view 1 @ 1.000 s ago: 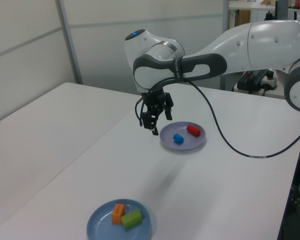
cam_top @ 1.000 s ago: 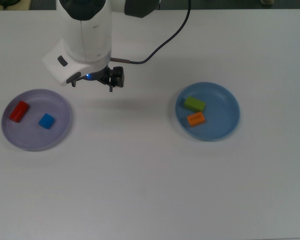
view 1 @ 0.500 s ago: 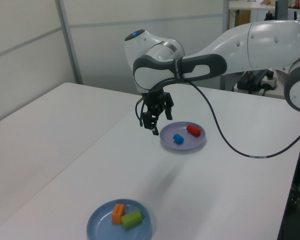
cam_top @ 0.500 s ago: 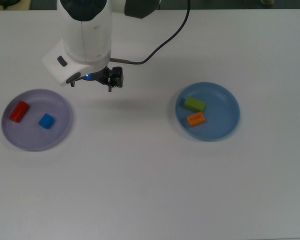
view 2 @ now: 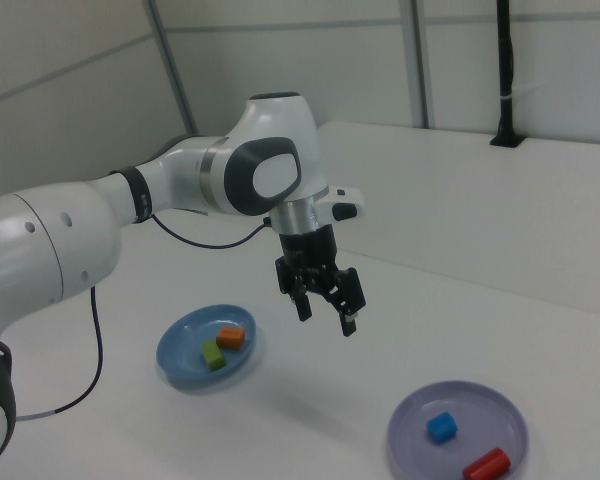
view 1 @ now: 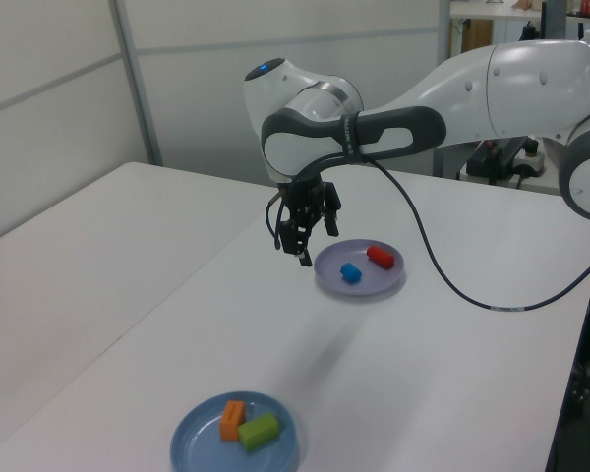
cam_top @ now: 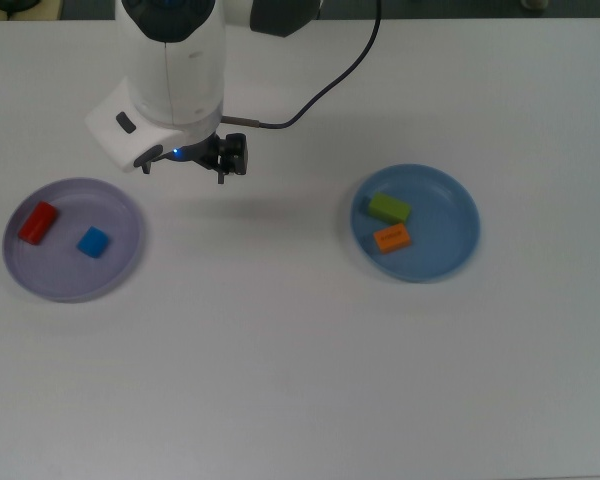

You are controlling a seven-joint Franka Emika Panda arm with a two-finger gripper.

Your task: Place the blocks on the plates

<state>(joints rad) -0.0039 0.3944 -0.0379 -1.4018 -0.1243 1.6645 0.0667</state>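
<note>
A red block [cam_top: 38,222] and a blue cube [cam_top: 93,241] lie on the lavender plate [cam_top: 70,278] at the top view's left. On the light blue plate [cam_top: 442,232] at the top view's right rest a green block [cam_top: 389,208] and an orange block [cam_top: 392,238]. My gripper [view 2: 325,318] hangs open and empty above the bare table between the two plates, nearer the lavender plate [view 1: 376,282]. In the left view the gripper [view 1: 295,253] is just left of that plate, well above the surface.
A black cable [cam_top: 325,85] runs from the wrist toward the back of the white table [cam_top: 280,350]. The arm's white body [cam_top: 170,70] covers the table's far-left part in the top view. A black post [view 2: 504,70] stands at the far edge in the right view.
</note>
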